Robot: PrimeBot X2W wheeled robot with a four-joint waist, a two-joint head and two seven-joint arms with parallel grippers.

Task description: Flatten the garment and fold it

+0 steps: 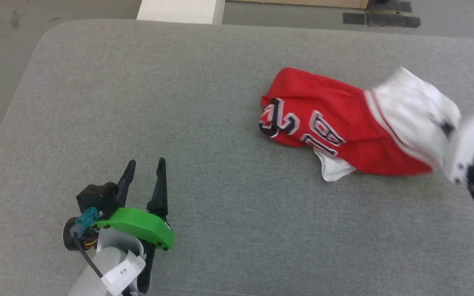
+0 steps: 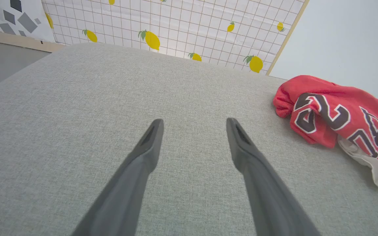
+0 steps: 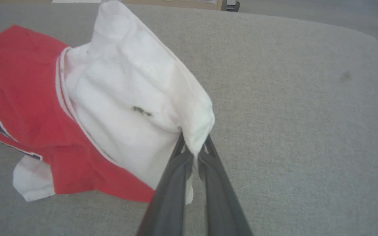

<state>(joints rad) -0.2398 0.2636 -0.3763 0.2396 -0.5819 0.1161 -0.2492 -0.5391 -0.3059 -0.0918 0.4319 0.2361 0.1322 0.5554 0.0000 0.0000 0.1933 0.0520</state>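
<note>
Head view: at lower left, the left gripper (image 1: 146,162) gapes empty, likely waiting. The garment (image 1: 335,123) lies crumpled at centre right on the grey cushion (image 1: 138,82).

Left wrist view: a lemon-print wall (image 2: 153,39) runs along the top.

Right wrist view: at bottom centre, the right gripper (image 3: 194,146) pinches the garment's white sleeve (image 3: 126,98), probably to spread it.

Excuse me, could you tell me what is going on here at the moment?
The robot is working on a red and white garment that lies crumpled on the grey cushion. Its right gripper has its jaws shut on the edge of the white sleeve. The left gripper is open over bare cushion, apart from the garment, holding nothing. Nothing is flattened or folded yet.
</note>
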